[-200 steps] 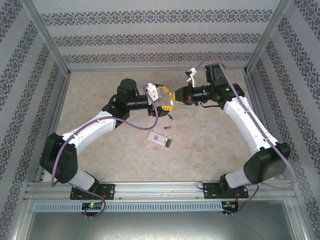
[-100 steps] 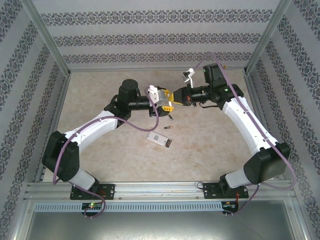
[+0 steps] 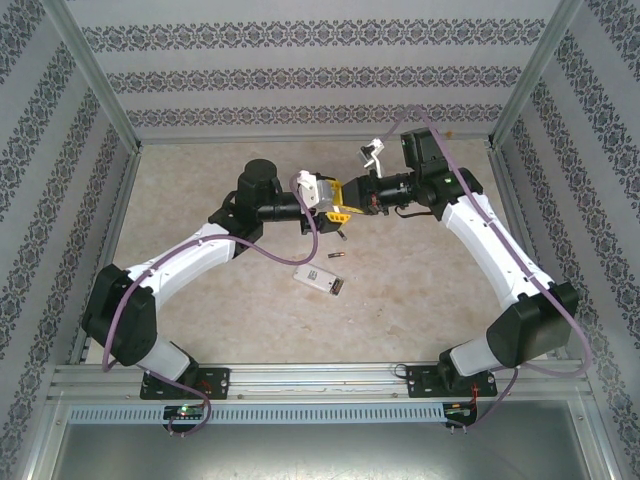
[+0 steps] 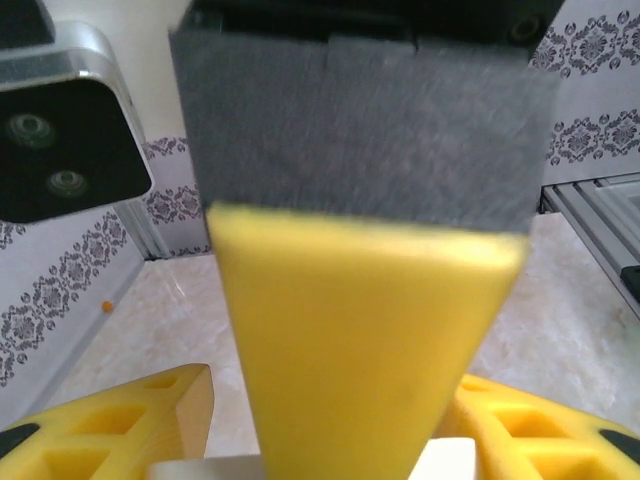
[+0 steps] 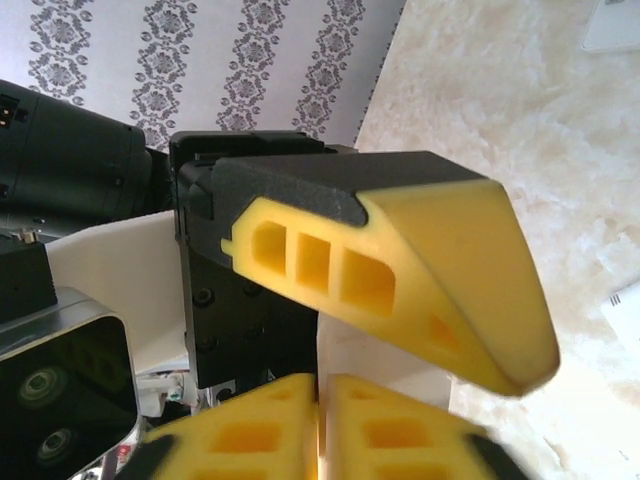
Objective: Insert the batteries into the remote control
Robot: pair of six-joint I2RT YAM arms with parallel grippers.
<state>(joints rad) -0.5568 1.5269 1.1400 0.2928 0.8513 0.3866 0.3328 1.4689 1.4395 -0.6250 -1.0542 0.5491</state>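
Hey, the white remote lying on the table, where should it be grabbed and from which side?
Probably pinch the remote across its narrow width at mid-body, coming straight down. It lies flat and slanted, so straddle its long edges; a battery lies close on its far side.

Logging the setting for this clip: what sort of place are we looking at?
Probably a purpose-built robot test cell, not a home. An aluminium frame boxes in the table, panels of patterned wallpaper serve as walls, and the left arm and right arm are bolted to a rail.
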